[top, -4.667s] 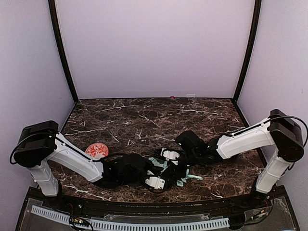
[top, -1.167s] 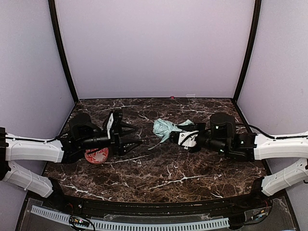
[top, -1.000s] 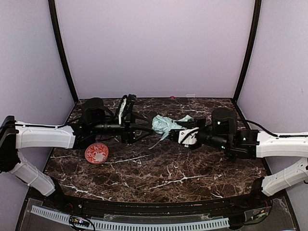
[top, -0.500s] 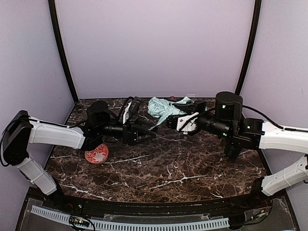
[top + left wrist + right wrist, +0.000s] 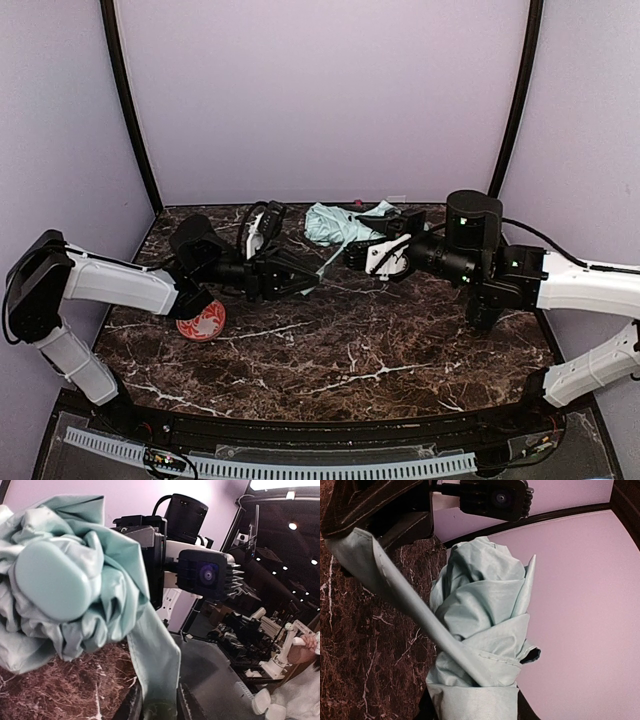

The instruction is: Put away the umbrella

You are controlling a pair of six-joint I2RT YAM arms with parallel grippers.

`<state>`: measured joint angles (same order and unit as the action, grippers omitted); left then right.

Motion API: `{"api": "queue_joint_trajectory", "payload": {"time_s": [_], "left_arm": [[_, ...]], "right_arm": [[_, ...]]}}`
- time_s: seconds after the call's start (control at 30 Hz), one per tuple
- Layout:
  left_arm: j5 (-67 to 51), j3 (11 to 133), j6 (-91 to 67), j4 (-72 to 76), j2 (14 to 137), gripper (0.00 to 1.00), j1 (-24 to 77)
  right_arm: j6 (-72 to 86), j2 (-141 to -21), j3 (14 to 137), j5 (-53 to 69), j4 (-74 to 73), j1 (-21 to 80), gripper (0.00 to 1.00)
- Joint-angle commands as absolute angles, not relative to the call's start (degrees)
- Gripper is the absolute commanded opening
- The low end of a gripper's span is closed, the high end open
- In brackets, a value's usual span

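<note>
The umbrella [image 5: 335,222] is a crumpled bundle of pale mint fabric held off the table at the rear centre. My right gripper [image 5: 365,252] is shut on its base, and the fabric fills the right wrist view [image 5: 480,615] and hides the fingers. A flat mint strap [image 5: 328,262] runs down-left from the bundle. My left gripper [image 5: 312,280] is closing on the strap's end. In the left wrist view the strap [image 5: 155,655] drops between the jaws of the left gripper [image 5: 159,711], with the rounded end of the umbrella [image 5: 52,580] just above.
A red patterned dish [image 5: 201,318] lies on the marble table [image 5: 360,350] under my left forearm. Lilac walls close in the back and both sides. The two arms meet near the back wall.
The right arm has lifted the umbrella up and toward the back wall. The left gripper followed it, stood open under the bundle, and is now closing on the hanging strap.
</note>
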<state>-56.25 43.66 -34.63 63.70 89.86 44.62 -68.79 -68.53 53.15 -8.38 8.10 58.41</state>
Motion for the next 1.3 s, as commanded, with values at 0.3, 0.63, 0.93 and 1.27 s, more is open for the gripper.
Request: {"api": "queue_joint_trajectory", "payload": {"time_s": [0.3,0.63,0.93,1.27], "left_arm": [[-39.72,44.6,-8.04,30.83,74.79,0.0,48.14],[16.57,48.23,37.28,21.04,64.11,0.0,65.21],[21.47,43.45,76.41,29.3,73.02,0.0,77.65],[21.07,45.93,70.52,16.39,76.73,0.3,78.87]], "right_arm": [[-62.67,-69.54,55.42,-8.89,13.7,55.55,0.0],[-45.12,-74.99,55.82,-4.0,7.03,51.1,0.0],[-34.56,-79.87,58.83,-6.55,7.83,46.66,0.0],[-43.41,-77.91,56.45,-5.8,18.24,46.58,0.0]]}}
